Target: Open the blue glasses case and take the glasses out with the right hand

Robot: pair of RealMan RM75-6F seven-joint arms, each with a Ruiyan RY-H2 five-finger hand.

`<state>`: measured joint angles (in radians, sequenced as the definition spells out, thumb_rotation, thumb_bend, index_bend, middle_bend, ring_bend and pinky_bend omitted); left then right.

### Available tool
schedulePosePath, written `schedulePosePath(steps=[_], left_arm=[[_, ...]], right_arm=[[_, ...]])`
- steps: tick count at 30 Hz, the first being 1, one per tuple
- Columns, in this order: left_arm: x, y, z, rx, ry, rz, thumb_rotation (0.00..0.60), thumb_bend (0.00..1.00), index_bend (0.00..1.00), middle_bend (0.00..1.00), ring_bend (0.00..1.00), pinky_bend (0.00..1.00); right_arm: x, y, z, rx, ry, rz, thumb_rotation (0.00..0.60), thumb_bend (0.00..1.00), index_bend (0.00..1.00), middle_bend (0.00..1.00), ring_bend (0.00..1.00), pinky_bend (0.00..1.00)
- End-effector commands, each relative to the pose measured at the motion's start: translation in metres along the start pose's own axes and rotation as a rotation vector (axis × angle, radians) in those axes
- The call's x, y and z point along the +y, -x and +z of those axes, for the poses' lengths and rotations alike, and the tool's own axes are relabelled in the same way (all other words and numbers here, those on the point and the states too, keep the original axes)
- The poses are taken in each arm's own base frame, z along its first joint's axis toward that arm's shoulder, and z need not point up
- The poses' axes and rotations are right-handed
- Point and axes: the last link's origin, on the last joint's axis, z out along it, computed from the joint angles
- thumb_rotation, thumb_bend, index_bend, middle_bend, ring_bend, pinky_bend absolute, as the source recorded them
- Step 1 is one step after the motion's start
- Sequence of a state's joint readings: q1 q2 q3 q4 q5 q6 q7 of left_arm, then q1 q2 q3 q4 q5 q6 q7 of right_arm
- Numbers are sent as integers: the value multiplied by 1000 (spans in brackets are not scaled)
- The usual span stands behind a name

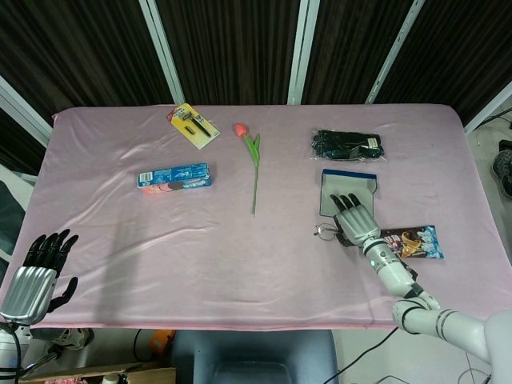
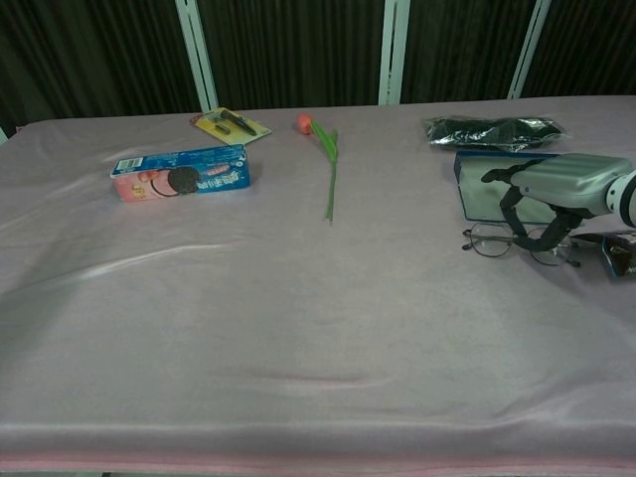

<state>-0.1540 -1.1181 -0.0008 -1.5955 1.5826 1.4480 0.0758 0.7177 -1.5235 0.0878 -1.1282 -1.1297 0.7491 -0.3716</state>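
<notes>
Head view: blue glasses case [image 1: 349, 190] lying open on the pink cloth [image 1: 120, 224]; glasses [image 1: 326, 232] out, just in front of it, under the right hand [image 1: 355, 220]. Left hand [image 1: 36, 272] over the table's front left corner, holding nothing (fingers apart).
Chest view: right hand [image 2: 556, 189] arched over the glasses [image 2: 517, 241], fingers curled down at the frame; whether it grips them I cannot tell

place: lab test bench | cues: pink cloth-covered table [image 1: 120, 240]; dark slatted wall panels [image 1: 232, 48]
</notes>
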Motion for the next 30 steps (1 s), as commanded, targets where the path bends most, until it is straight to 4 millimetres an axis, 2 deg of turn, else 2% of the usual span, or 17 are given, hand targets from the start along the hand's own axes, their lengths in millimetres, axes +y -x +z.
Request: schedulePosePath(steps=[1, 8, 13, 15, 19, 22, 25, 30], left_arm=[[0, 0, 0, 0, 1, -1, 600, 386, 0, 0, 0, 21], [-1, -1, 0, 1, 0, -5, 600, 387, 0, 0, 0, 20], [-1, -1, 1, 2, 0, -9, 600, 388, 0, 0, 0, 21], [-1, -2, 1, 5, 0, -12, 600, 388, 0, 0, 0, 21], [-3, -3, 1, 12, -2, -17, 600, 387, 0, 0, 0, 21], [-4, -5, 0, 17, -3, -22, 600, 387, 0, 0, 0, 21], [-7, -7, -1, 21, -8, -30, 600, 387, 0, 0, 0, 21], [-10, -9, -3, 30, -18, -37, 600, 387, 0, 0, 0, 22]], right_arm=[[-1, 0, 0, -2, -1, 3, 600, 577, 721, 66, 0, 0], [-5, -5, 1, 9, -14, 27, 600, 582, 739, 80, 0, 0], [-27, -24, 7, 56, -65, 49, 600, 583, 739, 80, 0, 0], [-43, -36, 12, 83, -95, 64, 600, 583, 739, 80, 0, 0], [-87, -64, 25, 136, -162, 100, 600, 583, 739, 83, 0, 0], [-130, -83, 36, 178, -214, 99, 600, 582, 739, 85, 0, 0], [-167, -92, 44, 202, -239, 85, 600, 582, 737, 85, 0, 0], [-214, -87, 54, 186, -249, 77, 600, 582, 702, 85, 0, 0]])
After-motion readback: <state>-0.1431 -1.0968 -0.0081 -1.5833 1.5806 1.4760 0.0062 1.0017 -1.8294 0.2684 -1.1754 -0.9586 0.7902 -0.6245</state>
